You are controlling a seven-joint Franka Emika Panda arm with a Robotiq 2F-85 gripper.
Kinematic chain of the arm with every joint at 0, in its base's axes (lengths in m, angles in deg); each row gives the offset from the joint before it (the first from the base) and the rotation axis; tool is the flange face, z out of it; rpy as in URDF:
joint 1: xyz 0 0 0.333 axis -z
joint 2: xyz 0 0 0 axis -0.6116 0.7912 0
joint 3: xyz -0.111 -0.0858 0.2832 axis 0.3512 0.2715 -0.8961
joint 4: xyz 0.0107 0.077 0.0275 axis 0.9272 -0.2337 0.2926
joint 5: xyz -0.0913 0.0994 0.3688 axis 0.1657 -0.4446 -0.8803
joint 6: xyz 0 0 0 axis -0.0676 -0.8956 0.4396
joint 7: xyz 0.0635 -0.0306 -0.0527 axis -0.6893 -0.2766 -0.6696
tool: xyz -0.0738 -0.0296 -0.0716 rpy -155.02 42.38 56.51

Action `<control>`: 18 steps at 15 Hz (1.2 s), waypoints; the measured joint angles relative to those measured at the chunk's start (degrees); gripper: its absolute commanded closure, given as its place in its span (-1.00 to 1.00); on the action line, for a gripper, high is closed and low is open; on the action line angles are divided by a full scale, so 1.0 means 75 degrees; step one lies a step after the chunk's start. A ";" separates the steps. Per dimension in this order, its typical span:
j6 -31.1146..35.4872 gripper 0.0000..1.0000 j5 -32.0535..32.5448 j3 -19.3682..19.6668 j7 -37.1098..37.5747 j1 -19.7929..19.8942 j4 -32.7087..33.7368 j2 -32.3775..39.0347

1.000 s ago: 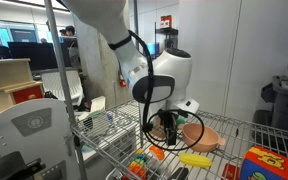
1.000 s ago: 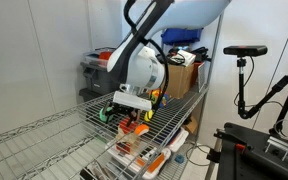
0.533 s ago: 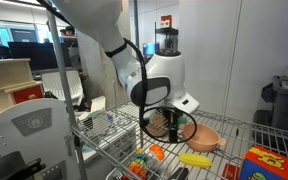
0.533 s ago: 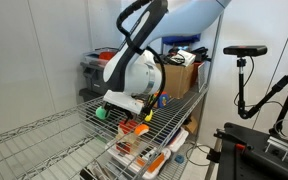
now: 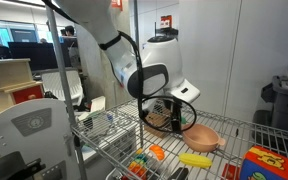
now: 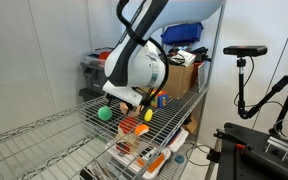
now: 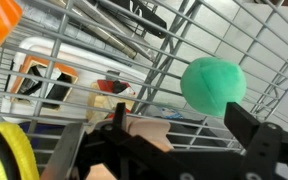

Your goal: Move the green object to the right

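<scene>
The green object (image 6: 105, 113) is a plain round lump lying on the wire shelf (image 6: 179, 105), toward its wall-side edge. In the wrist view it (image 7: 213, 82) lies free on the wires. The gripper (image 6: 133, 104) hangs just beside it, jaws spread wide and empty. Elsewhere on the shelf sit a pink bowl (image 5: 203, 138), a yellow corn cob toy (image 5: 194, 159) and a multicoloured block (image 5: 267, 163), cut off by the frame, its print unreadable.
</scene>
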State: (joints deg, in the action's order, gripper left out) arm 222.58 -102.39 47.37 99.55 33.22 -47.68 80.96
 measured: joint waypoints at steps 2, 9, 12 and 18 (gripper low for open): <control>0.0002 -1.00 0.0117 0.0035 0.0021 -0.0077 0.0072 -0.0001; -0.0977 -1.00 0.0792 0.0306 0.0462 -0.0233 0.0998 0.0088; -0.2234 -1.00 0.1259 0.0563 0.1036 -0.0254 0.1796 0.0374; -0.4825 -1.00 0.1931 0.0600 0.1676 -0.0050 0.3521 0.1012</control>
State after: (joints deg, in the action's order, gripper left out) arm 186.39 -87.90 51.88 112.12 32.85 -21.27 88.54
